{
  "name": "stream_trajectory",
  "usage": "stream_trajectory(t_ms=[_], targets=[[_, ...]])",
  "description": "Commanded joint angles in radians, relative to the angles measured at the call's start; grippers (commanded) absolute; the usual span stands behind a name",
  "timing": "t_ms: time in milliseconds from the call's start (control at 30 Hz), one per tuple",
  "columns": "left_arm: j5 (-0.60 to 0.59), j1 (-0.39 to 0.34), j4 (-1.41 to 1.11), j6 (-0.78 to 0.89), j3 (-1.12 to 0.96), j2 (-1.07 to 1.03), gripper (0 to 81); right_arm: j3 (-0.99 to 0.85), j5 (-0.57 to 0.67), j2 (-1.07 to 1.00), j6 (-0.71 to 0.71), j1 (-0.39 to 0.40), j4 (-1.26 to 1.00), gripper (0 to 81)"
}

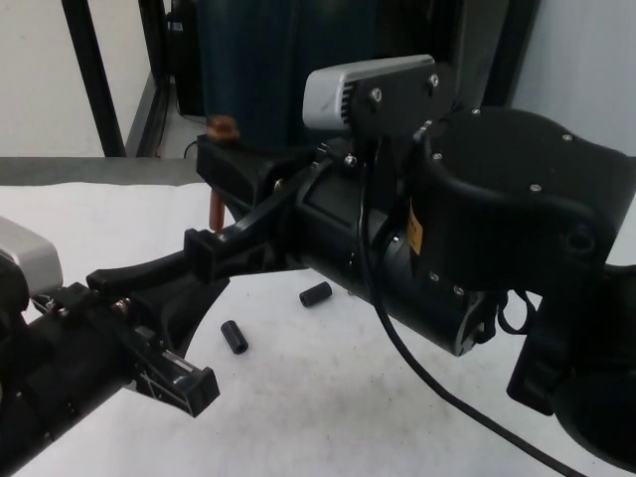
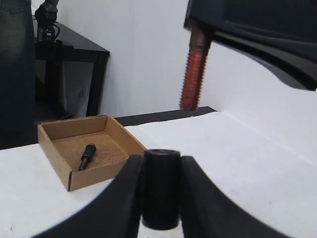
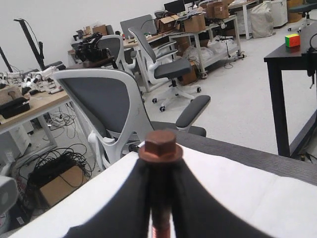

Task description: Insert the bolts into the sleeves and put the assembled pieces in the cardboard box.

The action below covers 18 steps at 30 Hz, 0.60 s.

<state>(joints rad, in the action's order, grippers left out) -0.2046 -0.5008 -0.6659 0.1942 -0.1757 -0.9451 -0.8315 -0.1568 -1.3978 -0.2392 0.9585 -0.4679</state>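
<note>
My left gripper (image 2: 161, 171) is shut on a black sleeve (image 2: 161, 191), held upright with its open end up. Above it and a little farther off hangs a copper bolt (image 2: 194, 69), threaded end down, clear of the sleeve. My right gripper (image 3: 159, 171) is shut on this bolt just under its hex head (image 3: 159, 146). In the high view the bolt (image 1: 215, 204) sits at the right gripper's tip (image 1: 225, 164), above the left arm's fingers (image 1: 134, 278). The cardboard box (image 2: 52, 148) holds one assembled piece (image 2: 88, 155).
Two loose black sleeves (image 1: 315, 294) (image 1: 235, 336) lie on the white bench cover (image 1: 318, 397). The right arm's bulky body (image 1: 477, 238) hangs over the bench's middle and right. A black side table (image 2: 74, 54) stands behind the box.
</note>
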Motion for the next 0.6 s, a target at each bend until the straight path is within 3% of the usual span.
stream_trajectory(t_ms=[0,567], targets=[[-0.006,0.002,-0.021,0.002,-0.002,0.0,0.8,-0.005,0.006,0.014,-0.001,0.008,-0.031,0.3],[-0.071,0.002,-0.098,0.016,-0.002,0.024,0.8,-0.005,0.006,0.014,-0.001,0.017,-0.029,0.3]])
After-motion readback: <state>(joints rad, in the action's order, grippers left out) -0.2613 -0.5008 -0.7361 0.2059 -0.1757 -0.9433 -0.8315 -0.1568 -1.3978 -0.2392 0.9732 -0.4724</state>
